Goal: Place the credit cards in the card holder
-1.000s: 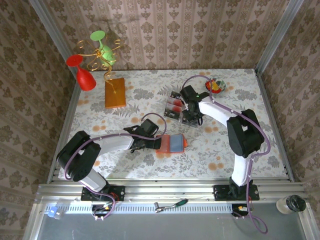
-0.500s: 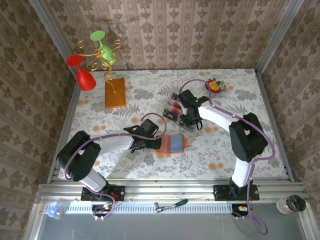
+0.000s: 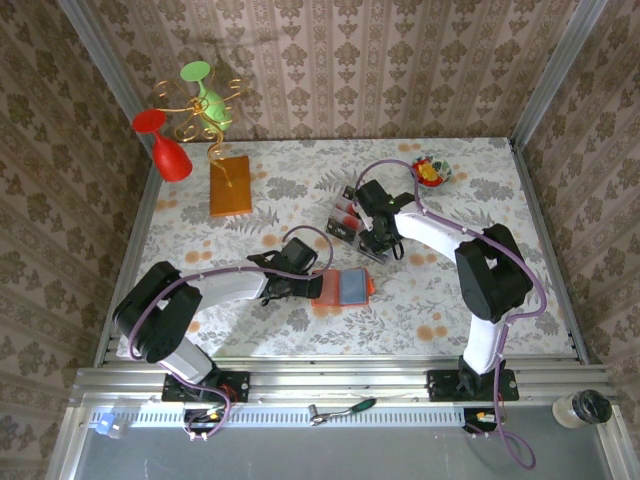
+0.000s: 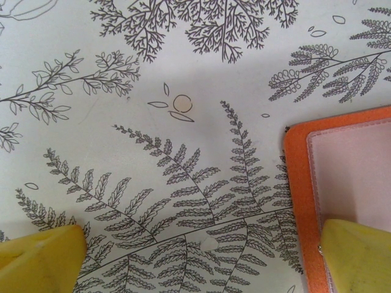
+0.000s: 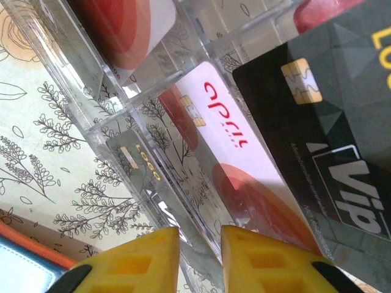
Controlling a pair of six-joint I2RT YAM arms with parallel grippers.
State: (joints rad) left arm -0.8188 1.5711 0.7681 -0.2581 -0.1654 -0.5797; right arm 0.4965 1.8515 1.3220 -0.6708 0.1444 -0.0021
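**Count of things on and around the table**

One card holder (image 3: 345, 287). Four credit cards can be told apart in the right wrist view: one black card (image 5: 330, 122), one white-and-red card (image 5: 229, 146), a second white-and-red card (image 5: 131, 24) and one grey card (image 5: 137, 162); a red patch at the top edge may be a fifth, unclear. One clear rack (image 5: 73, 73). One orange-brown block (image 3: 230, 185) with one gold wire (image 3: 195, 115). Two goblets: one red goblet (image 3: 165, 145), one green goblet (image 3: 205, 90). One small bowl (image 3: 432, 172). One lidded cup (image 3: 582, 408). Two arms: left arm (image 3: 215, 290), right arm (image 3: 450, 235)
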